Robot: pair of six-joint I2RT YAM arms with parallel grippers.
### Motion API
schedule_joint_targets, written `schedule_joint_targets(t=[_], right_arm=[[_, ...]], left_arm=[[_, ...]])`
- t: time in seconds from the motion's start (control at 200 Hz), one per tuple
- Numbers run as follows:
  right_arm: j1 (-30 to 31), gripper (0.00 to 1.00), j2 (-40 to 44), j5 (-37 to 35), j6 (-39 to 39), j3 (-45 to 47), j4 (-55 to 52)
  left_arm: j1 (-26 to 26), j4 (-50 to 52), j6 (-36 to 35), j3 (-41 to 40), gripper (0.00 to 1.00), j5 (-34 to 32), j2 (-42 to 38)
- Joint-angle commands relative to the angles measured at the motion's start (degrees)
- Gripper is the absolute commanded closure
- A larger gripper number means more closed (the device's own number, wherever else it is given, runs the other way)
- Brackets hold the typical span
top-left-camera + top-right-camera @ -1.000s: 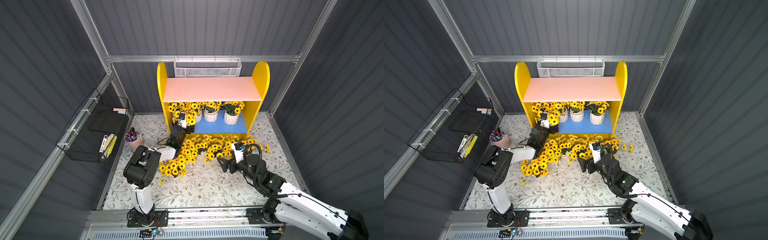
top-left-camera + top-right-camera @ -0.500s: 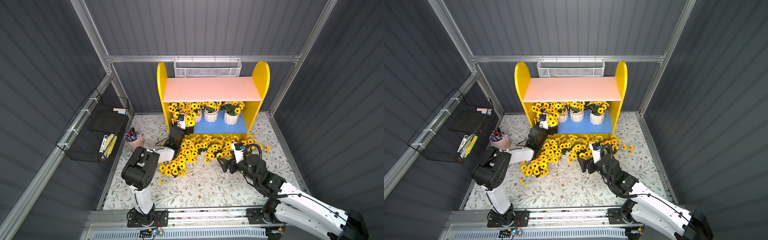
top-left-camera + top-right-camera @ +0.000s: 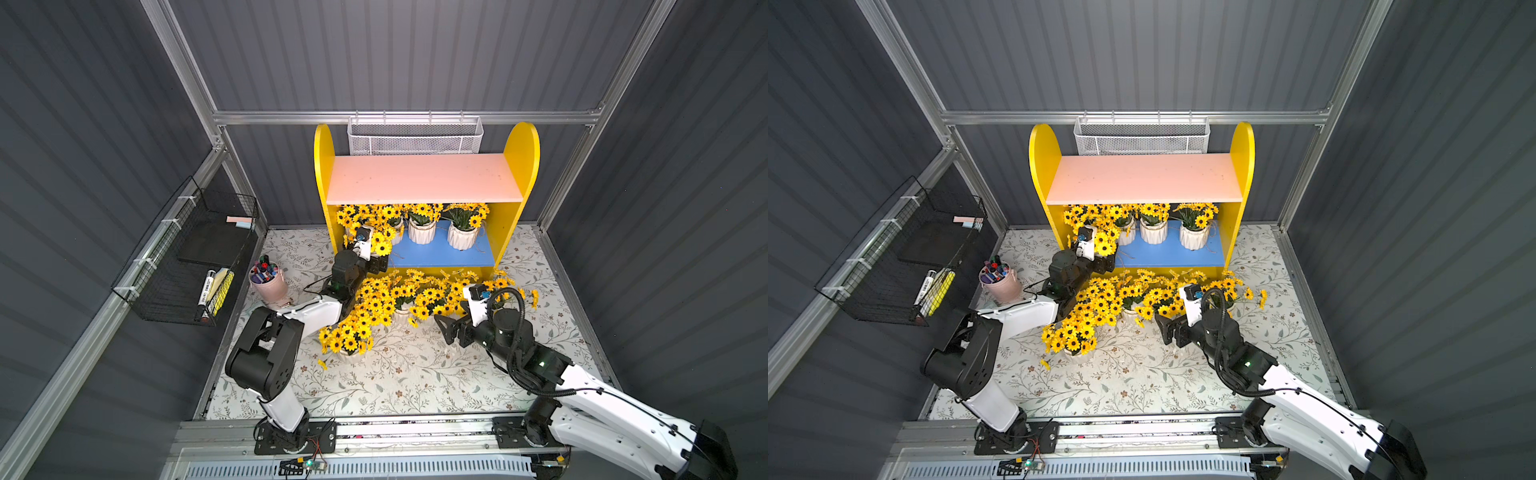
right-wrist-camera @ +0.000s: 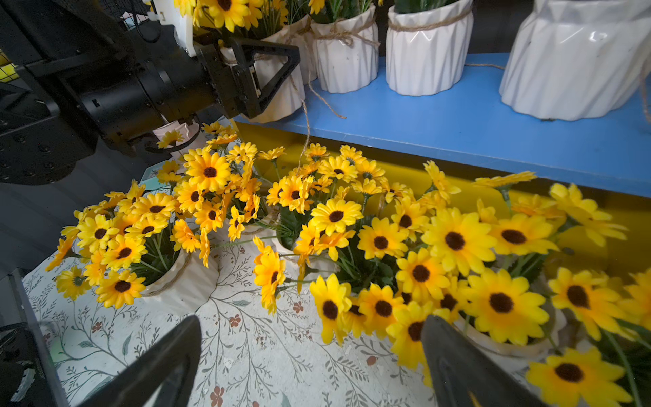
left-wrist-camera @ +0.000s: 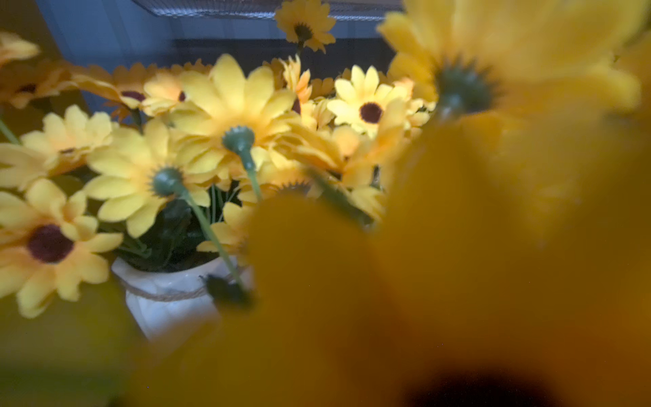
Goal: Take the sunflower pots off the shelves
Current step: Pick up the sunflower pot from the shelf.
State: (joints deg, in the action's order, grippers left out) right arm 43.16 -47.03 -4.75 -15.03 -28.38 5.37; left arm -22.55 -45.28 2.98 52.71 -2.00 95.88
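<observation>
The shelves [image 3: 424,178] [image 3: 1142,178] are yellow, with a bare pink upper board and a blue lower board [image 4: 458,116] that bears several sunflower pots [image 3: 422,230] [image 3: 1194,237] [image 4: 426,60]. More sunflower pots stand crowded on the mat in front [image 3: 399,299] [image 4: 183,282]. My left gripper [image 3: 376,264] [image 3: 1105,262] [image 4: 278,75] is at the blue board's left end, one finger by the leftmost pot; contact cannot be told. Blurred petals cover its jaws in the left wrist view, where a white pot [image 5: 169,306] shows. My right gripper [image 3: 446,328] [image 3: 1166,328] [image 4: 311,322] hangs open over the mat, holding nothing.
A pink cup of markers [image 3: 268,280] stands left of the shelves. A black wire rack [image 3: 195,257] hangs on the left wall, a white mesh basket [image 3: 415,135] behind the shelves. The floral mat [image 3: 395,382] runs forward to the rail.
My left arm has shifted slightly at the left end of the lower board. The right arm has not moved. The left gripper stays by the leftmost pot, contact still unclear, the right one open.
</observation>
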Motion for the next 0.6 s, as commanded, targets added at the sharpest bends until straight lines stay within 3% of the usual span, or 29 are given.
schedule_joint_targets(t=[0.0, 0.595], right_arm=[[-0.26, 0.01, 0.79, -0.89, -0.09, 0.52, 1.67], [-0.55, 0.01, 3.71, -3.36, 0.37, 1.01, 0.92]], left_arm=[[0.22, -1.15, 0.30, 1.48, 1.00, 2.08, -3.56], [-4.12, 6.49, 0.36, 1.52, 1.00, 3.58, -11.92]])
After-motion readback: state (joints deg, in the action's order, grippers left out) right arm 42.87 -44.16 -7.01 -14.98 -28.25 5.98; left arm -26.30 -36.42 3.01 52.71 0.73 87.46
